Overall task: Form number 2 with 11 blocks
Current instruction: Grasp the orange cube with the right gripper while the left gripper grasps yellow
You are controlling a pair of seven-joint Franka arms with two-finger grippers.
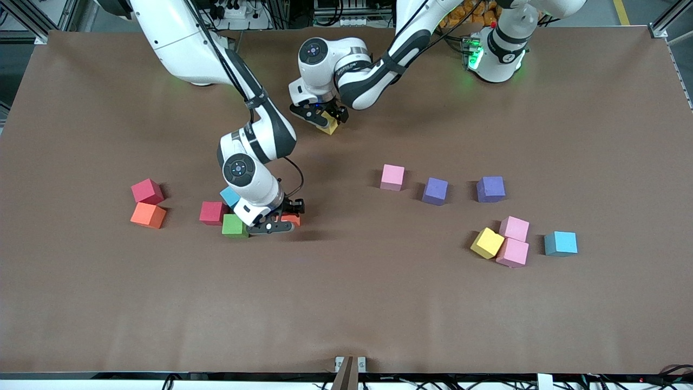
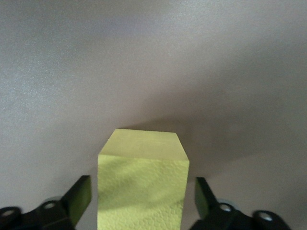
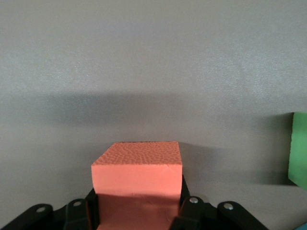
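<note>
Even, bright overhead light falls on the brown table [image 1: 379, 303], and the front view stays sharp from edge to edge, without glare. Each block throws a short soft shadow. In the left wrist view a broad dark shadow spreads over the table around the yellow block [image 2: 142, 187], whose lit face looks washed out. The right wrist view is grainy, with a dim band of shadow above the orange block [image 3: 136, 175].

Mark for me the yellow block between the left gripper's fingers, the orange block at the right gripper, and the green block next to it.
yellow block [image 2: 143, 189], left wrist view, its front face.
orange block [image 3: 137, 178], right wrist view, its front face.
green block [image 1: 234, 225], front view, its top face.
</note>
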